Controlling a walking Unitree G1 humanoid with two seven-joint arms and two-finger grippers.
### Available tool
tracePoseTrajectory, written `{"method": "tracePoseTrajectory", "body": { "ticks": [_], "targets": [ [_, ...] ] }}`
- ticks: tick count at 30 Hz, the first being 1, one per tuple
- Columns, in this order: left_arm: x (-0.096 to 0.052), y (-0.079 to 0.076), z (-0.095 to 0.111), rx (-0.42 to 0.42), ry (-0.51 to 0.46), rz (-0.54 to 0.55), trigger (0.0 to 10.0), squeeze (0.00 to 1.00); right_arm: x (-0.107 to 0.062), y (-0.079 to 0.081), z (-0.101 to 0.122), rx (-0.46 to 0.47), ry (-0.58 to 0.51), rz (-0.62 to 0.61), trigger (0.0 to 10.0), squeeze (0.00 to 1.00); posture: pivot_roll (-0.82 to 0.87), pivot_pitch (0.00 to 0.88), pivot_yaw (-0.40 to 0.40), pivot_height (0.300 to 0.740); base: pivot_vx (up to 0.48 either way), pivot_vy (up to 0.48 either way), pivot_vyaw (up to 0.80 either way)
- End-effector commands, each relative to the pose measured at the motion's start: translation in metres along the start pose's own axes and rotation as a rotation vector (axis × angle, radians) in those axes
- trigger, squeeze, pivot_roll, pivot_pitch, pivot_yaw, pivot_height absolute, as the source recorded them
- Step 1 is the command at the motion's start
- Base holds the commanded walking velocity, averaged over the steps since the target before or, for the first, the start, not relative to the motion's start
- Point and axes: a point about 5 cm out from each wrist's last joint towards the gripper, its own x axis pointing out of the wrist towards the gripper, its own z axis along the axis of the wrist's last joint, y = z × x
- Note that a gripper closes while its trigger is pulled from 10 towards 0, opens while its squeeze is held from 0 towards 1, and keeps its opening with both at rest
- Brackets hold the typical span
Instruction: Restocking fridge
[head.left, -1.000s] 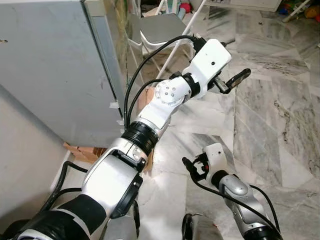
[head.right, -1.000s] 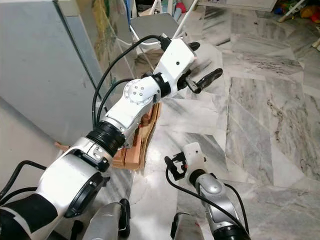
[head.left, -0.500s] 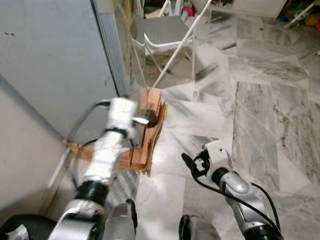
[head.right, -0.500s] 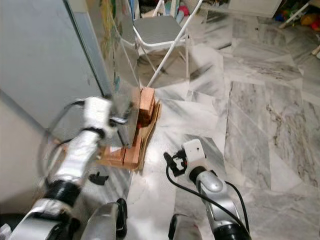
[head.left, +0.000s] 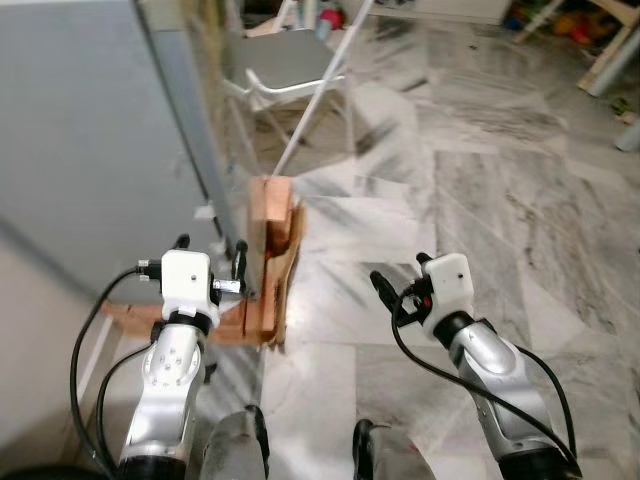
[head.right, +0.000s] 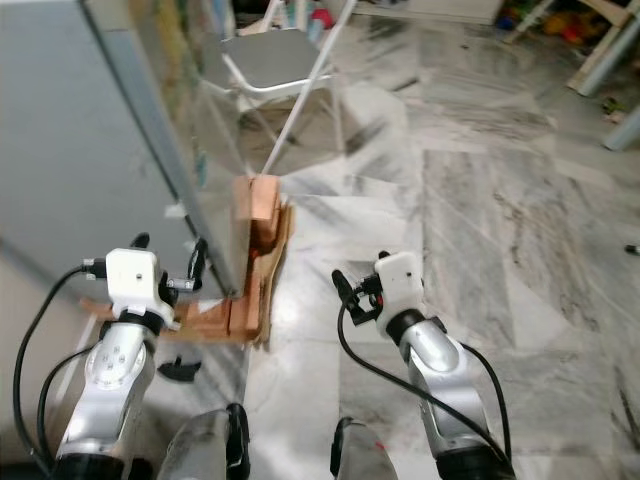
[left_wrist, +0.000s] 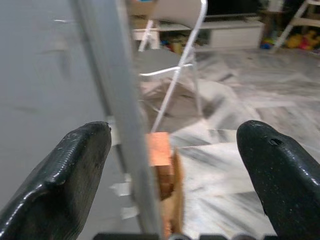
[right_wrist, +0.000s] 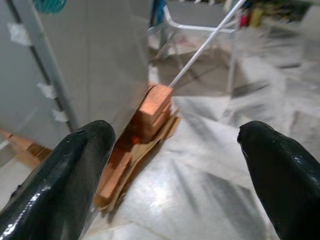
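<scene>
The grey fridge (head.left: 90, 150) stands shut at the left, its front corner resting on stacked wooden blocks (head.left: 268, 240). My left gripper (head.left: 210, 250) is held low next to that corner, open, with nothing between its fingers (left_wrist: 65, 175). In the left wrist view the fridge's edge (left_wrist: 117, 110) and the top wooden block (left_wrist: 160, 155) lie straight ahead. My right gripper (head.left: 385, 290) is low over the marble floor to the right of the blocks, open and empty, its fingers (right_wrist: 65, 170) framing the blocks (right_wrist: 155, 102) and the fridge (right_wrist: 90, 60).
A white folding chair (head.left: 285, 70) stands just beyond the fridge. Flat wood and cardboard pieces (head.left: 135, 315) lie on the floor at the fridge's base. Open marble floor (head.left: 500, 170) stretches to the right. Toys and a white furniture leg (head.left: 610, 60) are at the far right.
My left arm has dropped from raised and stretched forward to low beside the fridge corner. The right arm has moved a little and risen. The camera has swung a little.
</scene>
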Motion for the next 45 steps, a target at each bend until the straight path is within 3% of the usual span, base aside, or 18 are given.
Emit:
{"method": "tracePoseTrajectory", "body": {
  "ticks": [1,8,12,16,19,25,37,45],
  "targets": [
    [-0.003,-0.004,0.001,0.005,0.006,-0.011,10.0,0.0,-0.001,0.002,0.0,0.003,-0.001,0.007,10.0,0.0,0.14,0.161,-0.037,0.74,0.416,0.0,-0.48],
    [-0.014,-0.006,0.001,-0.02,0.044,0.028,10.0,0.0,0.006,0.012,0.001,0.032,-0.029,-0.061,10.0,0.0,0.14,0.149,-0.048,0.74,0.412,0.0,-0.07],
    [-0.035,0.014,-0.008,-0.005,0.095,0.152,10.0,0.0,-0.006,0.002,0.002,-0.002,-0.082,-0.173,10.0,0.0,0.12,0.125,-0.044,0.74,0.092,0.0,0.0],
    [-0.044,0.029,-0.013,0.019,0.111,0.233,10.0,0.0,-0.016,-0.009,-0.002,-0.002,-0.078,-0.252,10.0,0.0,0.11,0.115,-0.041,0.74,0.0,0.0,0.0],
    [-0.046,0.033,-0.014,0.01,0.125,0.257,10.0,0.0,-0.019,-0.011,-0.005,0.001,-0.072,-0.265,10.0,0.0,0.11,0.111,-0.045,0.74,0.0,0.0,0.0],
    [-0.03,0.033,-0.006,0.011,0.088,0.266,10.0,0.0,-0.017,-0.006,-0.003,-0.026,-0.107,-0.196,10.0,0.0,0.12,0.106,-0.058,0.74,0.0,0.0,0.33],
    [-0.031,0.03,-0.008,0.013,0.097,0.269,10.0,0.0,-0.019,-0.004,-0.003,-0.023,-0.109,-0.198,10.0,0.0,0.11,0.104,-0.053,0.74,0.0,0.0,0.65],
    [-0.027,0.021,-0.008,-0.001,0.079,0.196,10.0,0.0,-0.02,-0.003,-0.004,0.033,-0.13,-0.19,10.0,0.0,0.11,0.111,-0.045,0.74,0.228,0.0,0.46]
  ]
}}
